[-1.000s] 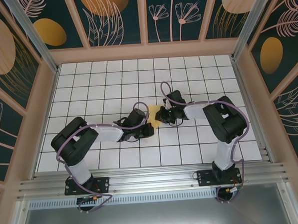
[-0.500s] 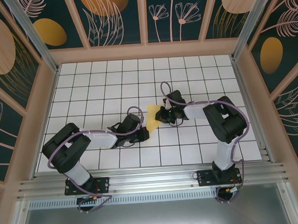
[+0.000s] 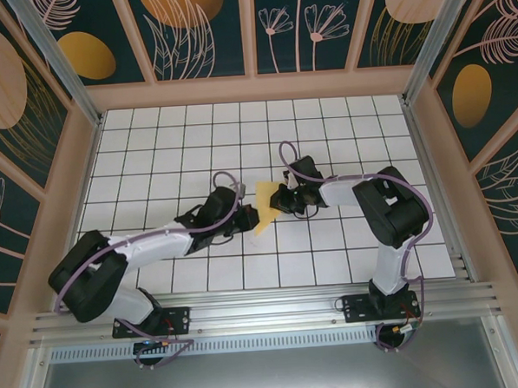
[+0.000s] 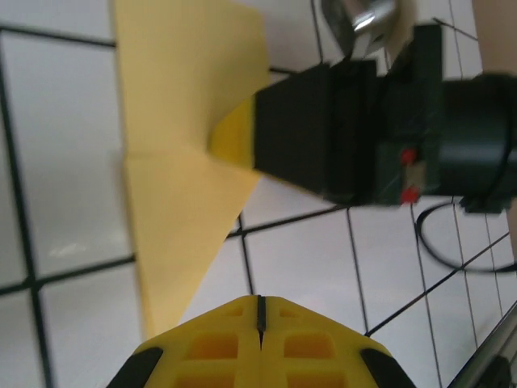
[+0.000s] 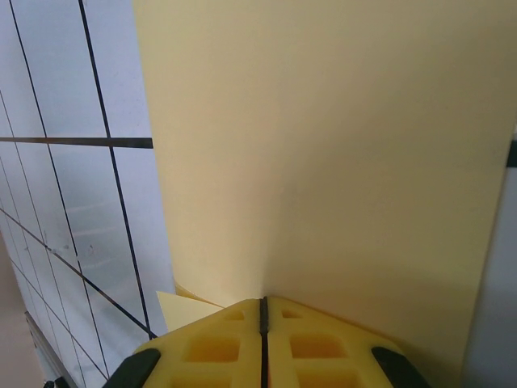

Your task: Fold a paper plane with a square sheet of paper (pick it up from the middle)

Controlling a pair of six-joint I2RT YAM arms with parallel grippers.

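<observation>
Top external view: a partly folded sheet of paper [image 3: 262,213] sits near the middle of the white gridded table [image 3: 152,147], between the two end effectors. Its long axis runs from far to near, and its narrow point faces the near edge, leaning slightly left. The left arm lies low and stretched out across the table, with its end effector [image 3: 250,217] at the paper's left edge. The right arm bends at the elbow and reaches left, with its end effector [image 3: 281,201] on the paper's far right corner. Patterned walls [image 3: 198,32] enclose the table.

Left wrist view: the paper [image 4: 182,105] runs from top to bottom and tapers to a point just beside the left end effector [image 4: 258,311], whose yellow fingers are pressed together with no paper between them. A crease crosses the paper halfway along. The black right end effector [image 4: 271,137] presses down on the paper's right edge.

Right wrist view: the paper [image 5: 339,145] spreads upward from the right end effector [image 5: 262,315], whose closed fingers press on top of it. Grid lines of the table [image 5: 65,97] show at left.
</observation>
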